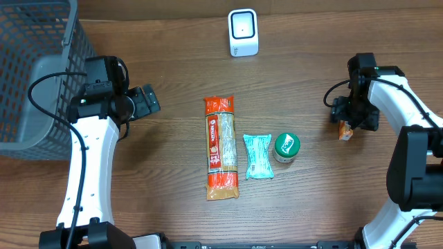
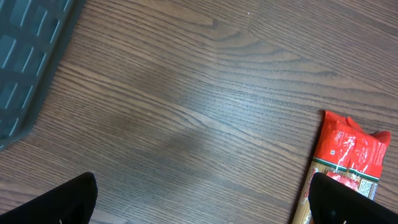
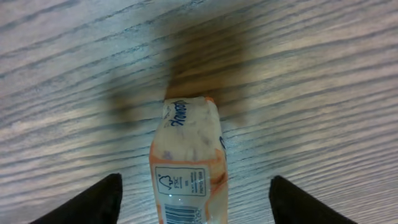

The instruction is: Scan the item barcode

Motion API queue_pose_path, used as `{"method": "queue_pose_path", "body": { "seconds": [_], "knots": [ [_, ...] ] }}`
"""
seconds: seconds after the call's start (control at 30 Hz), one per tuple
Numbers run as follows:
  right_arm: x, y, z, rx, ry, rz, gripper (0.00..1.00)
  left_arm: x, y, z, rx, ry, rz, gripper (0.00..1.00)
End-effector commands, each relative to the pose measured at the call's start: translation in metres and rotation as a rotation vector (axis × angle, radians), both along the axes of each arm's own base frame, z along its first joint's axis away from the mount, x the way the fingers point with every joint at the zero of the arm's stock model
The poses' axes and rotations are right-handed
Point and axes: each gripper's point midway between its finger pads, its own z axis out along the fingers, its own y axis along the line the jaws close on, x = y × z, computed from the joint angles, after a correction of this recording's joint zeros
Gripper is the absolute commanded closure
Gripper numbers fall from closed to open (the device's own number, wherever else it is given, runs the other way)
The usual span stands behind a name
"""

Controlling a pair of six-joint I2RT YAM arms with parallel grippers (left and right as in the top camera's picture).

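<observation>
The right jaws stand apart with an orange-and-white packet [image 3: 189, 162] lying between them, untouched. The left jaws gape wide over the surface [image 2: 186, 112], a pasta packet [image 2: 348, 149] beside 1.

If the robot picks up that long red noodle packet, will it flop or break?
The long noodle packet lies dead straight, so it probably stays stiff rather than flopping. Its wrapper looks glossy, so it might slip. Gripped at one end, it would likely tip down.
</observation>
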Motion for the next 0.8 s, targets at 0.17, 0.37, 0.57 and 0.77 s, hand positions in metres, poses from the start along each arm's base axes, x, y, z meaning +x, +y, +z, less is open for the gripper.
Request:
{"method": "queue_pose_path", "body": {
  "seconds": [0.17,0.37,0.57,0.77],
  "knots": [
    [0.03,0.007,0.06,0.016,-0.085,0.028,0.14,0.001,-0.001,0.002,0.002,-0.005,-0.014,0.0],
    [0.023,0.048,0.107,0.104,-0.106,0.136,0.15,0.001,-0.001,0.002,0.003,-0.005,-0.014,0.0],
    [-0.008,0.091,0.114,0.191,-0.025,0.159,0.14,0.001,-0.001,0.002,0.003,-0.005,-0.014,0.0],
    [-0.022,0.136,0.104,0.232,-0.001,0.219,0.13,0.001,-0.001,0.002,0.002,-0.004,-0.014,0.0]
  ]
}}
